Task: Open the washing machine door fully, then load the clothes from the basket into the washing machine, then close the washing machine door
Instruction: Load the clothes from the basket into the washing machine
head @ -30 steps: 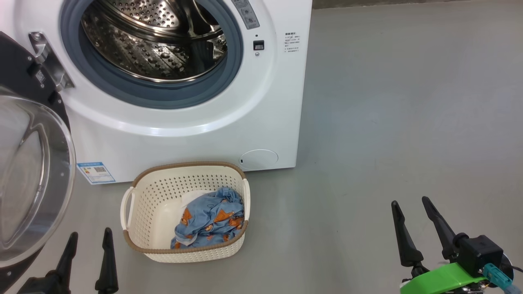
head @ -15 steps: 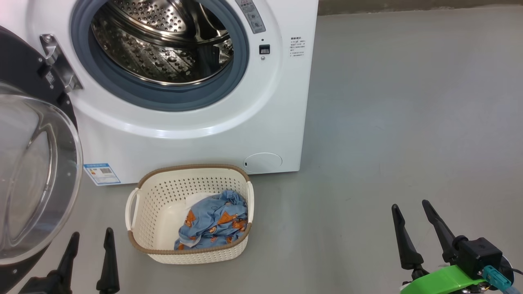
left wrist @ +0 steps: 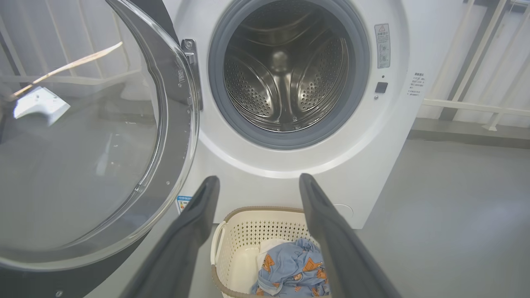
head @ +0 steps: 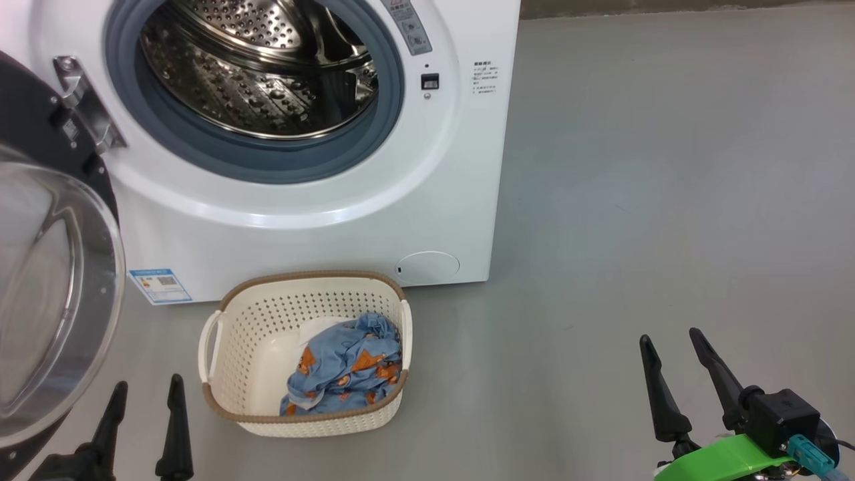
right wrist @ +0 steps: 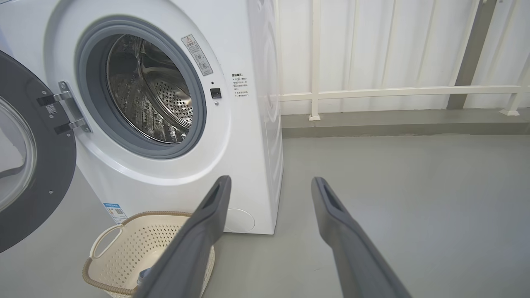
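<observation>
**Lighting and picture quality, three views: bright, even, diffuse light.**
I see only a faint, soft shadow beside the basket (head: 334, 422) on the floor (head: 634, 200). The steel drum (head: 254, 87) sparkles with small highlights. The glass of the washing machine door (left wrist: 83, 157) carries pale reflections and one bright streak. In both wrist views the straight rails (right wrist: 397, 91) bow toward the edges, and the near fingers (left wrist: 186, 240) look soft while the washing machine (left wrist: 269, 165) is sharp.

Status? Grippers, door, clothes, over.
Left gripper, right gripper open, empty. Washing machine door open; clothes in basket. Nothing blocking drum.
</observation>
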